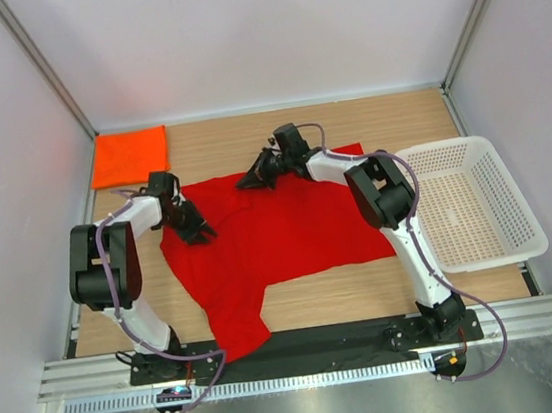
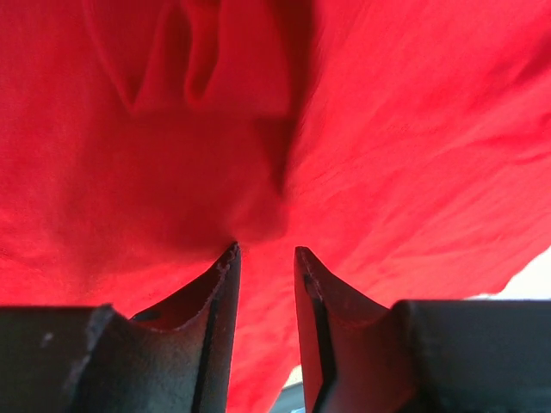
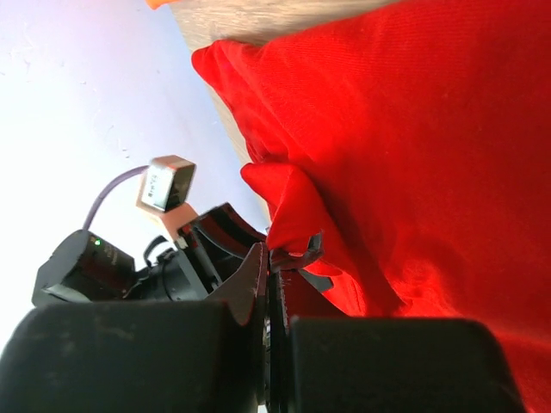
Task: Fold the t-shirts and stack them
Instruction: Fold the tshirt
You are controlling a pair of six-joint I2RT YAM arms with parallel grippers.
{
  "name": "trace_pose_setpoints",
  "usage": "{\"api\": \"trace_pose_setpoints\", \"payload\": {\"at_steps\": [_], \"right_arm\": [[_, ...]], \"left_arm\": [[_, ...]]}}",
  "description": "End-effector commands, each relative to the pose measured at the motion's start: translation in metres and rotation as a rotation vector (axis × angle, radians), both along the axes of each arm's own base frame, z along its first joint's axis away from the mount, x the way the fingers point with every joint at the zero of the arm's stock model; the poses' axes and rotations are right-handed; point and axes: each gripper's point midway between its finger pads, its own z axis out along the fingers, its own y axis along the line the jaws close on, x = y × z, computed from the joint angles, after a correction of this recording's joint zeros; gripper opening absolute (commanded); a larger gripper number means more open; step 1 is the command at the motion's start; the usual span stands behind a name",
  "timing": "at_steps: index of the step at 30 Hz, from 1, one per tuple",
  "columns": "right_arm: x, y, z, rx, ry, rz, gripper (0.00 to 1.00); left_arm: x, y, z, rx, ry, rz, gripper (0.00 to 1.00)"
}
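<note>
Folding the second shirt looks to be the step in hand on this pale wooden worktop (image 1: 366, 286). At far left, a bright orange cloth t-shirt (image 1: 129, 155) lies folded into a flat square in the back corner. Near it, the left gripper (image 1: 193, 227) sits low over the left side of a deep red cloth t-shirt (image 1: 290, 240), jaws slightly apart with nothing between them. The red shirt lies spread and rumpled mid-worktop, a tail reaching the near edge. At its far edge the right gripper (image 1: 250, 180) is closed, pinching a raised tuck of red fabric. A white plastic mesh basket (image 1: 472, 203) stands at right. The next move likely calls for the left gripper to take hold too, so the cloth carries over evenly.
</note>
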Motion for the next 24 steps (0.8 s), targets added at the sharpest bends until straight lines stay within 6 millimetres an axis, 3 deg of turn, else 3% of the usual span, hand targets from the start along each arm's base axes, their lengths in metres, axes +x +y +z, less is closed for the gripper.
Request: {"api": "trace_pose_setpoints", "payload": {"at_steps": [1, 7, 13, 24], "right_arm": [[0.001, 0.006, 0.029, 0.029, -0.065, 0.031, 0.01], [0.004, 0.004, 0.033, 0.025, -0.079, 0.037, 0.01], [0.007, 0.003, 0.035, 0.026, -0.091, 0.034, 0.01], [0.009, -0.003, 0.035, 0.019, -0.079, 0.031, 0.01]], "left_arm": [[0.041, 0.003, 0.012, 0.025, -0.118, 0.046, 0.34], [0.06, 0.005, 0.01, 0.04, -0.127, 0.055, 0.33], [0.054, 0.008, -0.004, 0.057, -0.061, 0.06, 0.3], [0.052, 0.011, 0.059, 0.063, -0.17, 0.051, 0.35]]}}
